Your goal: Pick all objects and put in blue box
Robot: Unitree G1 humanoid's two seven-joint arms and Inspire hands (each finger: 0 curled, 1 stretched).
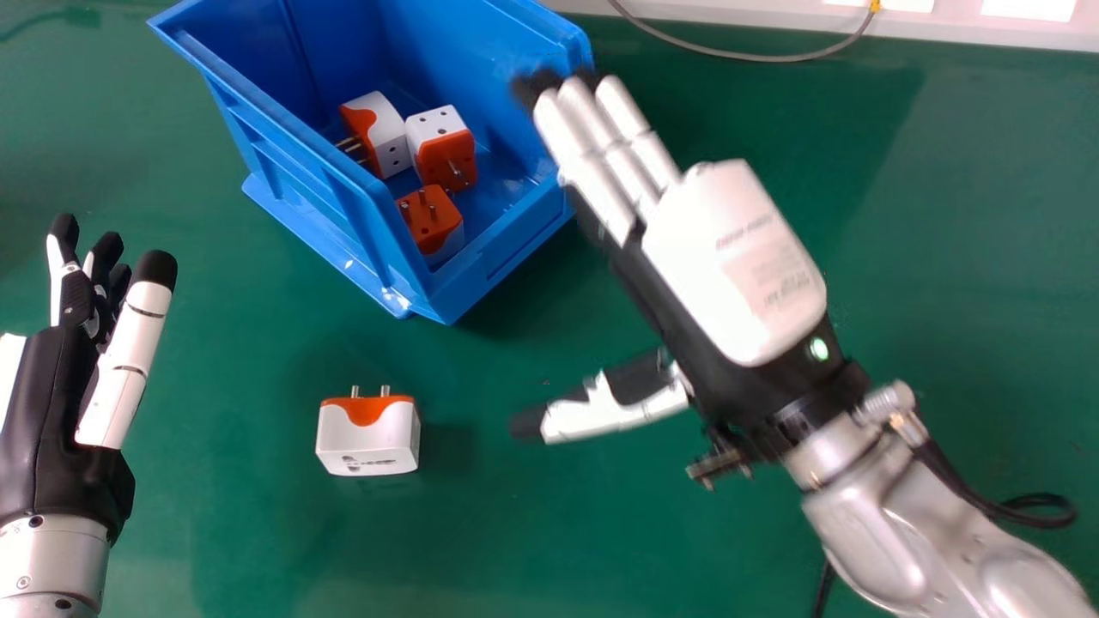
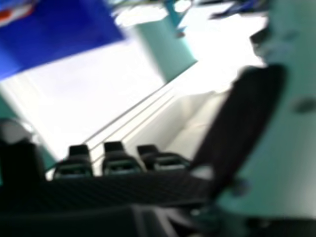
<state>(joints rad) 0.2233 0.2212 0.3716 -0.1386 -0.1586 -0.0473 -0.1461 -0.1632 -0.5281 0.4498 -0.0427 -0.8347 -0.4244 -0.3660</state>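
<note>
Your right robot hand (image 1: 734, 257) is beside the blue box (image 1: 300, 193), fingers straight, thumb spread wide, nothing held; you can't tell whether its fingertips touch the rim. That wide spread would suit a bulky block. Your last plug (image 1: 367, 438) sits on the bench (image 1: 258, 532), between both hands and just outside the box, its pins pointing away from the robot. Your left robot hand (image 1: 51, 412) is at the head view's left, fingers relaxed and empty.

The box's open top and low front probably make your drop easy. Inside, three plugs (image 1: 442, 150) lie at odd angles, likely because they are simply let go. They look like hard, smooth plastic, white with orange faces and metal pins; the box is stiff, ribbed plastic. Next, you likely bring the right one over the loose plug; its squared sides should give good grip.
</note>
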